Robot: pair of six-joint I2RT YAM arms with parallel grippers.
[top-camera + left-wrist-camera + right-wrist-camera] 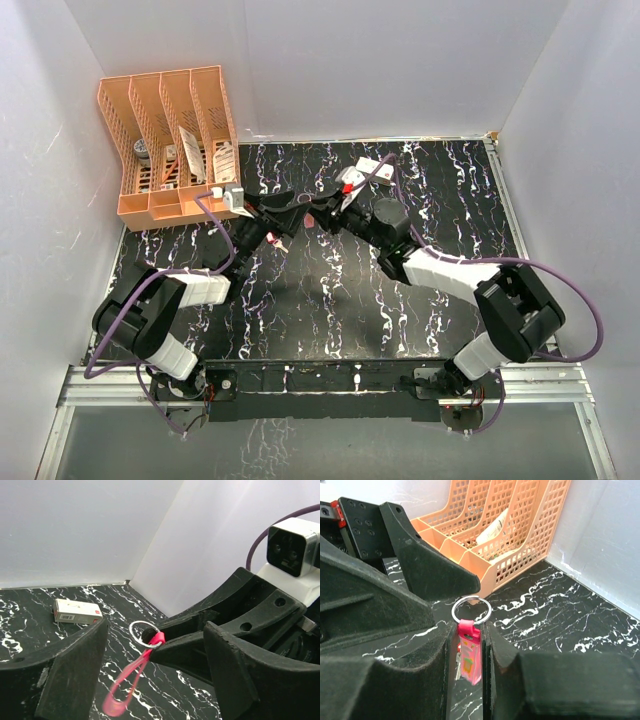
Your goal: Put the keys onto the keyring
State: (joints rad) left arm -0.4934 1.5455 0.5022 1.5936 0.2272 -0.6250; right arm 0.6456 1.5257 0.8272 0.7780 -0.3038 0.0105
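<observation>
My right gripper (470, 630) is shut on the keyring: the thin metal ring (471, 610) stands above its fingertips and the pink tag (471, 655) hangs in the narrow gap between them. In the left wrist view the ring (145, 632) sits at the right gripper's tips and the tag (125, 690) dangles, blurred. My left gripper (155, 675) is open, its fingers (75, 670) wide on either side of the ring and touching nothing. A sliver of a key (457, 662), red over pale metal, shows behind the tag. From above both grippers meet mid-table (308, 212), a tiny key (283, 243) below them.
An orange mesh file rack (170, 140) with papers stands at the back left, close behind the left gripper. A white box with red marks (365, 172) lies at the back, right of centre. White walls close in the black marbled table (330, 310).
</observation>
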